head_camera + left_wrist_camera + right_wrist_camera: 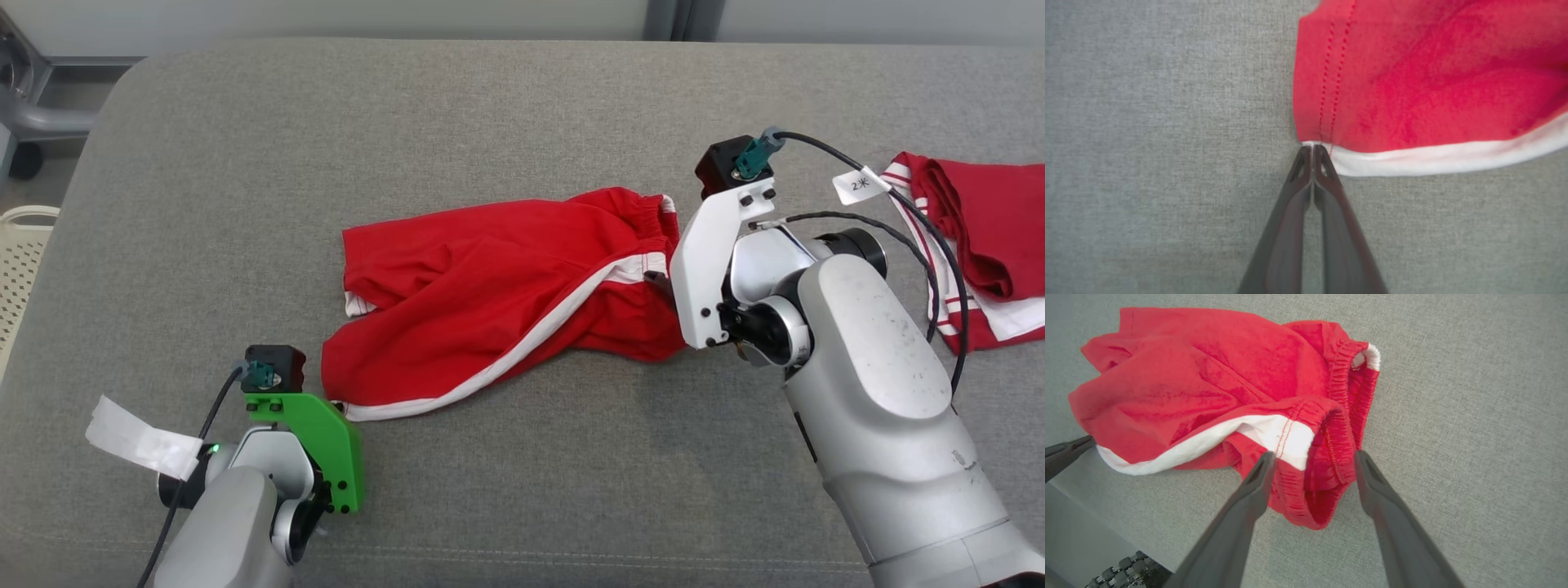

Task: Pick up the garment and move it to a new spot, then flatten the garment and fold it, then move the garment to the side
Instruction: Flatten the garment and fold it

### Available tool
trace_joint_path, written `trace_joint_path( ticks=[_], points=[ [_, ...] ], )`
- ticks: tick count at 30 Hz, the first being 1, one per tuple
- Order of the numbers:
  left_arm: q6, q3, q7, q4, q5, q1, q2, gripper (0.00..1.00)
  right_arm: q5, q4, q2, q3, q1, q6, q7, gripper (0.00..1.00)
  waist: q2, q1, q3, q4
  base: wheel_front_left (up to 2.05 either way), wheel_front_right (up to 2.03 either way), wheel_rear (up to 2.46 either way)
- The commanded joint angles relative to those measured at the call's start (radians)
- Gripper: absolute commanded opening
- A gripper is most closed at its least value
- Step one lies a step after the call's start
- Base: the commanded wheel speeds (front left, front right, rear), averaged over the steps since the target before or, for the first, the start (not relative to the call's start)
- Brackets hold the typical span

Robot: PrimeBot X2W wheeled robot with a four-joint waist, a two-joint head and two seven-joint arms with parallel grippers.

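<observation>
Pinched white-trimmed hem corner (1349, 162) of crumpled red cloth shorts (490, 294) with left gripper (1312, 149); straddled elastic waistband (1337, 428) with right gripper (1314, 455), fingers spread.

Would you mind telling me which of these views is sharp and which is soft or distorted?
Head view: even light, sharp, no glare. Left wrist view: shorts go soft away from the fingers. Right wrist view: waistband crisp, fingers slightly blurred and stretched by the wide lens.

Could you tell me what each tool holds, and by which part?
Left tool pinches red shorts at the hem corner; right tool, open around the waistband, holds nothing.
</observation>
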Motion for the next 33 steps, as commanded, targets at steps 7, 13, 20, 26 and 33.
trace_joint_path(
  ticks=[7,13,20,26,33],
  points=[
    [0.003,-0.007,-0.01,0.025,-0.004,-0.017,-0.004,0.0,0.002,0.012,-0.002,0.022,-0.003,0.0,-0.015,0.49,0.0,0.0,0.014,0.007,0.0,0.0,0.0],
    [0.008,-0.01,-0.021,0.03,-0.006,-0.027,0.001,0.0,0.004,-0.003,-0.002,0.04,-0.02,0.0,-0.046,0.0,0.0,0.0,0.024,0.007,0.0,0.0,0.0],
    [0.031,0.012,-0.081,0.015,-0.013,-0.035,0.012,0.0,0.0,-0.014,-0.002,0.039,-0.036,0.0,-0.093,0.0,0.0,0.0,0.022,0.001,0.0,0.0,0.0],
    [0.044,0.041,-0.143,-0.04,-0.034,-0.05,0.012,0.0,0.006,-0.036,-0.002,0.015,-0.043,0.0,-0.147,0.0,0.0,0.0,0.002,-0.005,0.0,0.0,0.0],
    [0.06,0.068,-0.193,-0.135,-0.041,-0.072,0.026,0.0,0.005,-0.069,-0.003,-0.014,-0.048,0.0,-0.221,0.0,0.0,0.0,-0.03,-0.023,0.0,0.0,0.0]
  ],
)
